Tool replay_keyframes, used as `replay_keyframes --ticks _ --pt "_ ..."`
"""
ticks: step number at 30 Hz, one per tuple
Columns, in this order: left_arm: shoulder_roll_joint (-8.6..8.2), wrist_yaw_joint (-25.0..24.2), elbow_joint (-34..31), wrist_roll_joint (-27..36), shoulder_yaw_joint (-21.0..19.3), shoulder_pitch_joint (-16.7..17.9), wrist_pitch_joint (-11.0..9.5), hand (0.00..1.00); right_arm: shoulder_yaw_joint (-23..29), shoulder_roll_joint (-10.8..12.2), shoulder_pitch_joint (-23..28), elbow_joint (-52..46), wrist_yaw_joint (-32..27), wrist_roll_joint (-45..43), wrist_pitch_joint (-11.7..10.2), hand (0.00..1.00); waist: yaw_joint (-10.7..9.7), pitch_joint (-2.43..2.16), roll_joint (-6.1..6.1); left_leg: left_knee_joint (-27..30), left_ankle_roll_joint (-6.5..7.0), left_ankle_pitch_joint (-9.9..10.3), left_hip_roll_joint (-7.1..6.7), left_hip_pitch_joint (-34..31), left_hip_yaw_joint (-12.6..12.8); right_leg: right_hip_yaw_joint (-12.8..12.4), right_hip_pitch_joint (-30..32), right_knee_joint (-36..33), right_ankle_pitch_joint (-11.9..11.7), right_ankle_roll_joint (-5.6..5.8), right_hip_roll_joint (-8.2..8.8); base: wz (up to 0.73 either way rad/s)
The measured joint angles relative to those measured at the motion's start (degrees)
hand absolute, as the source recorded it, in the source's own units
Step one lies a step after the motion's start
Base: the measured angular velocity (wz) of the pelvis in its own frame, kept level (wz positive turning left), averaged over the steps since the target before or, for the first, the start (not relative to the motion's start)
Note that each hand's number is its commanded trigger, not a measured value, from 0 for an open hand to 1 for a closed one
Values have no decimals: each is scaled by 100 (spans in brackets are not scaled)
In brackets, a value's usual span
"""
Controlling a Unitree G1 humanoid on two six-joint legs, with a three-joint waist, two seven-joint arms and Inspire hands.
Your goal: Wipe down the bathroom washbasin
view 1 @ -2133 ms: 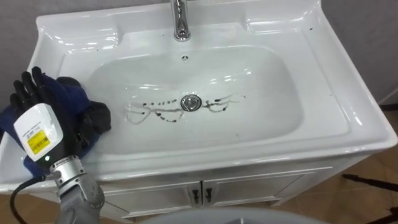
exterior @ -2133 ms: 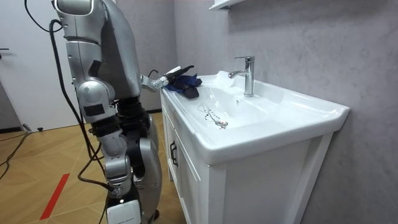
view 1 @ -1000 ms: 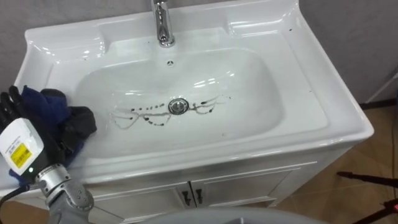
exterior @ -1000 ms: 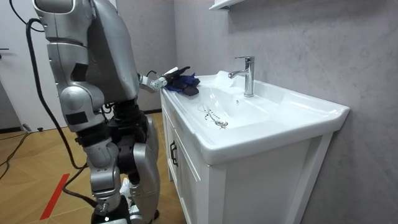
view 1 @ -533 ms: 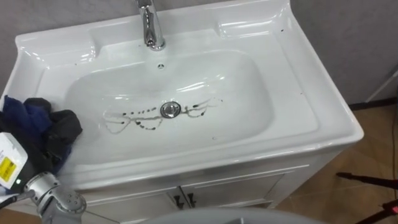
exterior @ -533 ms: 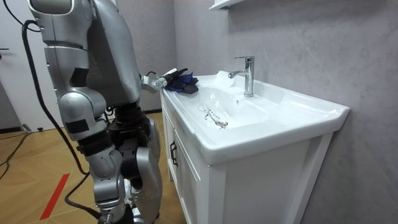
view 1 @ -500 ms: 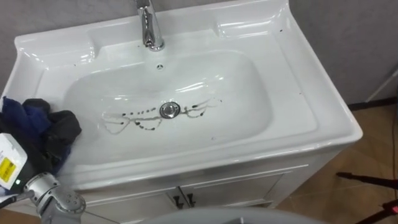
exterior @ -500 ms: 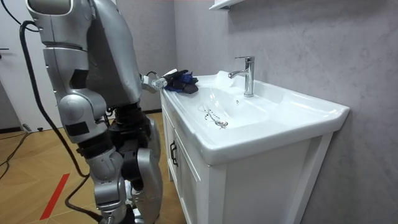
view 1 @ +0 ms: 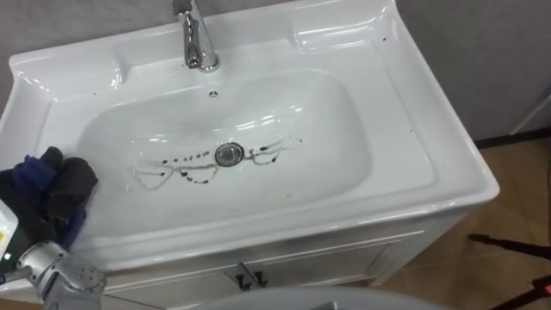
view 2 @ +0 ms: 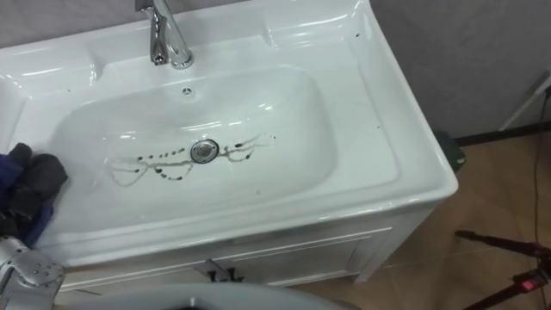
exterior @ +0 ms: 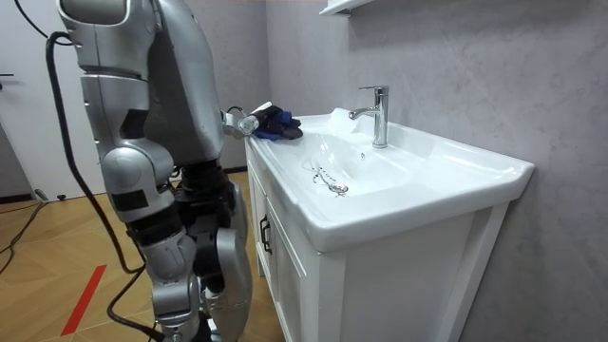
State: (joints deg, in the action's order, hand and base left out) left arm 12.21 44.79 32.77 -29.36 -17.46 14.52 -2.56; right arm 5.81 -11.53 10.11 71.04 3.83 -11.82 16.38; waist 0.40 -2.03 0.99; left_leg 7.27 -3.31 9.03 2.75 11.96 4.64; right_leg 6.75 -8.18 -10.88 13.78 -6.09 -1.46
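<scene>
The white basin [view 1: 413, 129] has dark smears [view 1: 185, 168] strung to both sides of its drain [view 1: 228, 154]. A blue and dark cloth [view 1: 34, 176] lies bunched on the basin's left rim, outside the bowl. My left hand [view 1: 9, 234] rests on that cloth at the view's left edge, mostly cut off by it. In the room view I stand at the basin's left end, with the left hand [exterior: 247, 121] reaching onto the cloth [exterior: 277, 123] at the far corner.
A chrome tap [view 1: 196, 39] stands at the middle of the back rim. Under the basin is a white cabinet [view 1: 250, 275] with two doors. A grey wall runs behind it, and wood floor with a dark stand leg [view 1: 516, 250] lies to the right.
The eye view has swung so the basin sits further left and the hand is now nearly out of frame. The cloth looks more bunched under the hand. In the room view my body has shifted.
</scene>
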Motion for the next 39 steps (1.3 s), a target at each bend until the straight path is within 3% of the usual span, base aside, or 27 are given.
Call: replay_keyframes --ticks 12,14,18,21,23,27,33,35,39 --pt "-27 4 -1 9 -113 -21 14 100 -14 2 -116 3 -8 93 -15 0 -3 38 55 -66 -1 1 3 30 29 -27 -7 28 1 0 -6 0" --pt "-48 17 -12 10 -109 -120 127 100 -24 3 -138 8 -57 160 -27 0 -14 69 80 -68 0 2 0 14 8 -3 2 27 2 3 0 6" --pt "-94 15 -144 3 -86 -279 368 100 -100 7 -148 8 -137 408 -39 0 -22 83 70 -54 1 2 -5 -104 -10 105 77 19 8 14 12 16" --pt "-132 -96 -521 -22 -85 -312 564 100 -267 10 -161 11 -132 403 -99 0 -26 108 35 -51 1 3 -4 -178 -7 155 133 22 7 15 15 10" --pt "-213 -321 -1075 -180 -102 -303 882 100 -342 35 -111 37 -119 424 -161 0 -17 142 -11 -37 5 9 -4 -239 -24 203 165 26 5 18 18 13" --pt "-271 -459 -1783 -288 -72 -276 1084 100 -344 104 -109 -53 -122 458 -271 0 2 215 -65 -37 6 9 -4 -279 -33 227 187 23 3 22 21 4" --pt "-288 -407 -3247 -563 108 -272 1073 100 -345 132 -132 -142 -204 476 -517 0 -37 215 -100 28 24 41 -15 -445 -96 259 263 24 -49 63 50 4" --pt "-287 -253 -3660 -798 166 -273 942 100 -345 130 -134 -202 -241 476 -588 0 -46 206 -30 32 35 55 -37 -412 -98 194 234 35 -76 107 67 -2" --pt "-287 -219 -3843 -1054 184 -273 847 100 -345 127 -115 -193 -237 489 -717 0 -65 218 90 34 36 55 -101 -349 -95 166 173 38 -97 143 131 -1"
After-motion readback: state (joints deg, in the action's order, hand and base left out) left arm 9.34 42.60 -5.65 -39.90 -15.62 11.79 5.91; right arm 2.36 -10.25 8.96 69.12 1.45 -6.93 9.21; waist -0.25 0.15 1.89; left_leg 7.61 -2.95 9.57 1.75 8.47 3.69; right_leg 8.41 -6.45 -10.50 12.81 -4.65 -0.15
